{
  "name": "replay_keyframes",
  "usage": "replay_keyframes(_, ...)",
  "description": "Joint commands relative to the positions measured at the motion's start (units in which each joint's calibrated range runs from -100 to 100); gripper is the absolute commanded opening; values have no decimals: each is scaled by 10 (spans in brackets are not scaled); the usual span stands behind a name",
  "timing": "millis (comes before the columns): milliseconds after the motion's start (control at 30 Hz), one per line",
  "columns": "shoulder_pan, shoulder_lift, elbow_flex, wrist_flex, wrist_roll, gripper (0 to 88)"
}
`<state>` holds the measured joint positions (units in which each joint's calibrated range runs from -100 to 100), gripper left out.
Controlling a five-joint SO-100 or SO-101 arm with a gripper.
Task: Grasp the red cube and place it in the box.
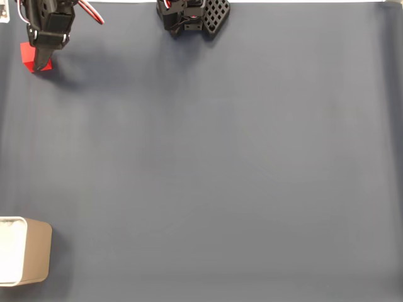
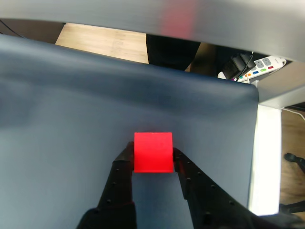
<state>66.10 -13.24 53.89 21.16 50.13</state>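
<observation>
The red cube (image 1: 27, 54) sits at the far top left of the dark blue mat in the fixed view, partly covered by my black gripper (image 1: 41, 61), which comes down on it from above. In the wrist view the red cube (image 2: 153, 151) fills the gap between the two black fingers (image 2: 123, 164), and both tips press against its sides, so my gripper (image 2: 152, 152) is shut on it. I cannot tell whether the cube is off the mat. The box (image 1: 39, 251), beige with a white inside, stands at the bottom left edge, far from the gripper.
The arm's black base (image 1: 192, 16) is mounted at the top middle of the mat (image 1: 220, 157). In the wrist view the mat's far edge (image 2: 252, 143) lies close behind the cube, with a white table edge, a power strip (image 2: 259, 67) and wooden floor beyond.
</observation>
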Motion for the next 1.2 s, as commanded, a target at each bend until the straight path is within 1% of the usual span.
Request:
replay_keyframes(0,2,-21,-5,10,14,19)
replay_keyframes(67,2,-23,-6,14,18,0)
replay_keyframes(433,-3,-30,-12,22,21,0)
replay_keyframes(633,-19,-76,-26,77,21,0)
replay_keyframes(900,-74,-160,-66,176,12,0)
replay_keyframes(1167,-162,-153,-199,245,0,0)
